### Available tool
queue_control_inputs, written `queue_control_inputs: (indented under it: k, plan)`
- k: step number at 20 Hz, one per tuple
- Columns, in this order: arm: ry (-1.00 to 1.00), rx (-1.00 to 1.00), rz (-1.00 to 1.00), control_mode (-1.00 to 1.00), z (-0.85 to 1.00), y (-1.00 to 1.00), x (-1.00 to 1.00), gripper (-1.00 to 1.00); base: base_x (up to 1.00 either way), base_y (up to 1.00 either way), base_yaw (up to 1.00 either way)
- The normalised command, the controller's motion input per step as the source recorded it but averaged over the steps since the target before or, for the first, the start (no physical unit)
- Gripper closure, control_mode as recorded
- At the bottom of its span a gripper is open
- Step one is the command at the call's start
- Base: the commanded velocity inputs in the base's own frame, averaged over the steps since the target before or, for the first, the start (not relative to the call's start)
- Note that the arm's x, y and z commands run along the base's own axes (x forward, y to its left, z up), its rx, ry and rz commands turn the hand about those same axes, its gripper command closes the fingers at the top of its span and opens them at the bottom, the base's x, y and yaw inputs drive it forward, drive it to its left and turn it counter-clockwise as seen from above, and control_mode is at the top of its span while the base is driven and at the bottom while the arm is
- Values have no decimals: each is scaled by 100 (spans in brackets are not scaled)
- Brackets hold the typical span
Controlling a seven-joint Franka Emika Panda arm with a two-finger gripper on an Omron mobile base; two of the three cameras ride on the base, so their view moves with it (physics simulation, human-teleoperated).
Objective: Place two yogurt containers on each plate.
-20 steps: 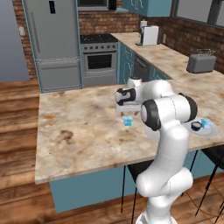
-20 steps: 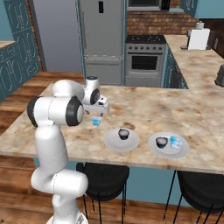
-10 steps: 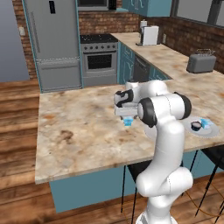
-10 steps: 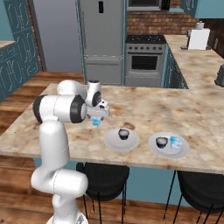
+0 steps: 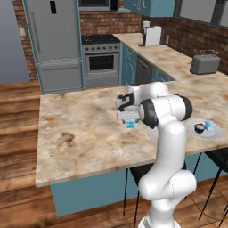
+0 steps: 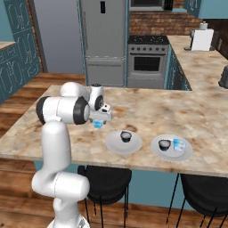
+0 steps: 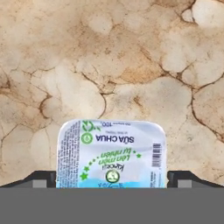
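Brown wood floor (image 6: 26, 95) and a tall grey fridge (image 6: 103, 40) sit at the back of the kitchen, with a stove (image 6: 148, 60) next to the fridge. Up front is a big kitchen island (image 6: 187, 113) with a tan stone top.

Going from left to right in the right base view, the white arm comes first. Its end effector (image 6: 99, 121) points down at the island, and its two fingers are spread wide apart. Right under it is a light blue yogurt cup (image 6: 97, 124) sitting on the island. In the hand view the fingertips (image 7: 43, 178) stand at 3 and 9 o'clock of the cup's lid, one on each side; they are not squeezing it.

Next, at 4 o'clock from the end effector, is the near plate (image 6: 113, 144). One dark round yogurt cup (image 6: 126, 136) stands on it.

Further right, just beside that plate, is the far plate (image 6: 189, 151). It has a second dark cup (image 6: 165, 144) and a second light blue cup (image 6: 179, 145) side by side, the blue one at 3 o'clock of the dark one.

Far off at 2 o'clock, on the back counter, stands a white coffee machine (image 6: 201, 39). In the left base view a grey toaster (image 5: 204, 63) sits on that counter too.
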Motion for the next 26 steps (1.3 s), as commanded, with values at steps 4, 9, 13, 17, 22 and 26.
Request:
queue_control_inputs:
  k: [4, 9, 13, 17, 22, 26]
  plan:
    - [-5, -1, 0, -100, -8, 0, 20, -100, 0, 0, 0]
    - [-2, -5, 0, -100, -19, 4, 18, 100, 0, 0, 0]
    - [0, -2, 0, -100, -14, 4, 2, 100, 0, 0, 0]
    - [-5, 0, -1, -100, 51, -2, -34, 100, 0, 0, 0]
    - [-5, 3, -15, -100, 86, -48, -100, 100, 0, 0, 0]
    - [0, 0, -12, -100, 8, -88, -94, 100, 0, 0, 0]
